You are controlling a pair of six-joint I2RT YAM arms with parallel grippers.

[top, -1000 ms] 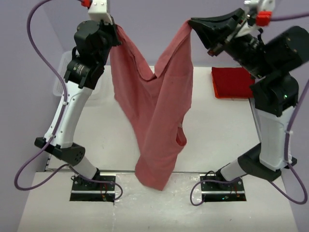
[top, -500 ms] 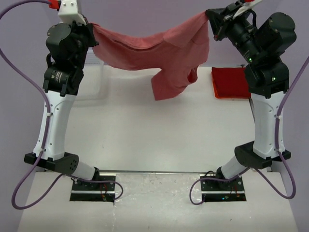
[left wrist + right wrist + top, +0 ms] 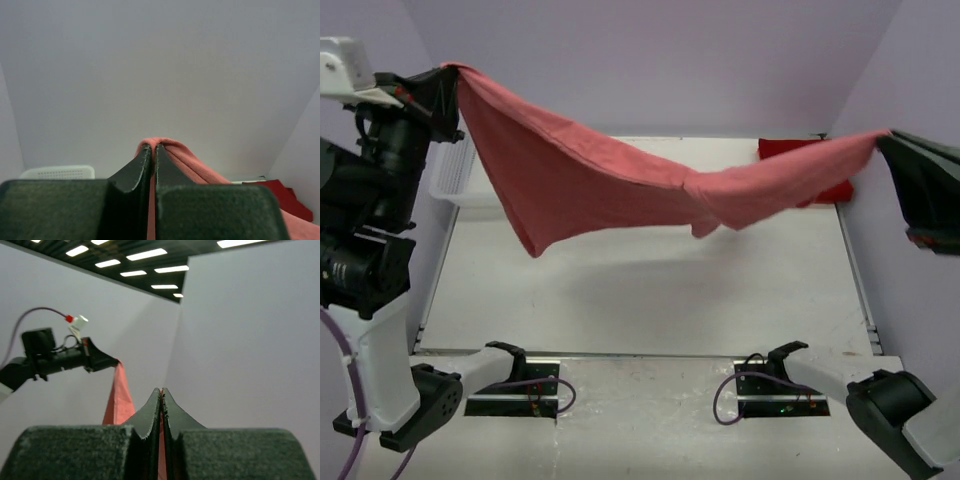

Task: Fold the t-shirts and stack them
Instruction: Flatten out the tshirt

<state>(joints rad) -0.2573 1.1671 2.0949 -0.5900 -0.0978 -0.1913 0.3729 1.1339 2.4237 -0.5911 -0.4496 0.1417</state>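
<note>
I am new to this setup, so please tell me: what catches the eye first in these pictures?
The faded salmon-red cloth t-shirt hangs stretched above the table, sagging in the middle. Its ends are pinched in two shut black grippers: the left gripper high at the left edge, the right gripper at the right edge. Behind it, a folded deep red t-shirt lies at the far right corner.

The salmon t-shirt bars mid-air (passage beneath it); basket stands far-left, folded red t-shirt far-right.
</note>
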